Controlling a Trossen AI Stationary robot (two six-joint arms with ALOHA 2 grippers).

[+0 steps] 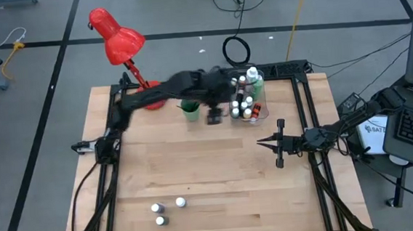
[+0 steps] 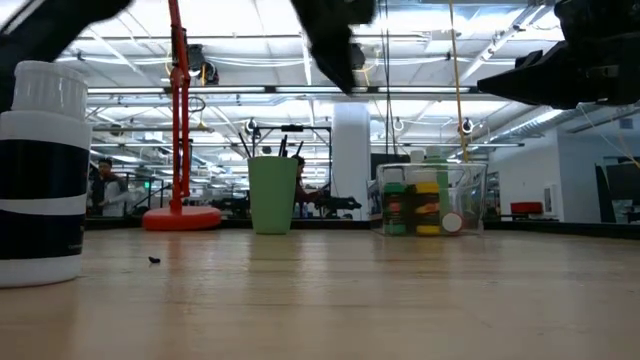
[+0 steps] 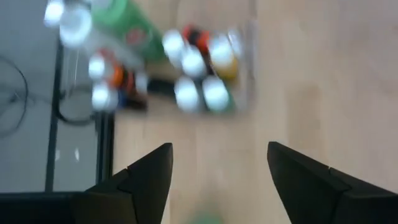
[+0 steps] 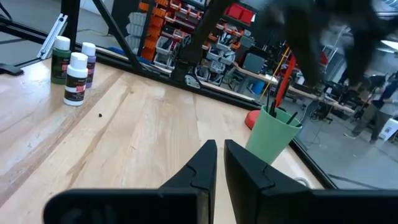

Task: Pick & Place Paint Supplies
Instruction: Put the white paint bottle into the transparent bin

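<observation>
Sweeping past the clear bin (image 1: 247, 98) of bottles with fingers wide and empty, the left end effector (image 1: 214, 116) must next fetch three bottles (image 1: 167, 209) at the desk's near edge (right end effector (image 1: 277, 142) waits shut).

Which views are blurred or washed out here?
Left wrist view: motion blur smears the clear bin and its paint bottles. Low view: the nearest bottle looms large and soft, ceiling lights glare. Right wrist view: left arm blurred; bottles on the table crisp. High view: even light.
</observation>
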